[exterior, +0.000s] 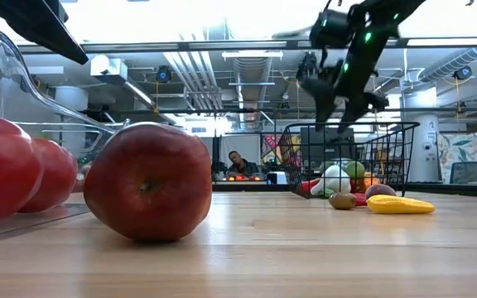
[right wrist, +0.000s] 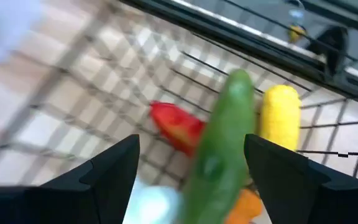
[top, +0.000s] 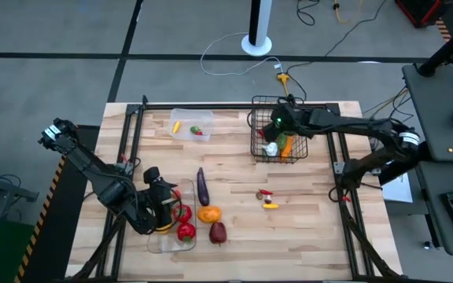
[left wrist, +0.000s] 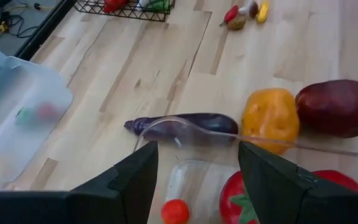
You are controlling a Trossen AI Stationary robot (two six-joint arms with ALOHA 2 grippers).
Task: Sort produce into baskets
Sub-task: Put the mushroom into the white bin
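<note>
Overhead, the right claw [top: 278,124] hangs over the black wire basket [top: 257,149] at upper centre-right of the high view, its jaws standing wide apart with nothing gripped. In the right wrist view a green cucumber [right wrist: 222,146] shows blurred between the fingers, apparently dropping free onto a red pepper [right wrist: 176,127] and a yellow piece [right wrist: 279,115] already in the mesh. To finish this step cleanly, the arm should probably rise straight up so its fingers clear the basket's rim without snagging the wire.

At lower left of the high view, the left claw [top: 163,206] waits with jaws parted and empty over the long clear tray [top: 157,242], which holds red tomatoes [top: 185,230]. An eggplant [top: 202,187], an orange-yellow pepper [top: 209,213] and a dark red piece [top: 218,233] lie on the desk [top: 305,228] just right of that tray. A small clear tub [top: 181,124] sits at upper left of the desk.
</note>
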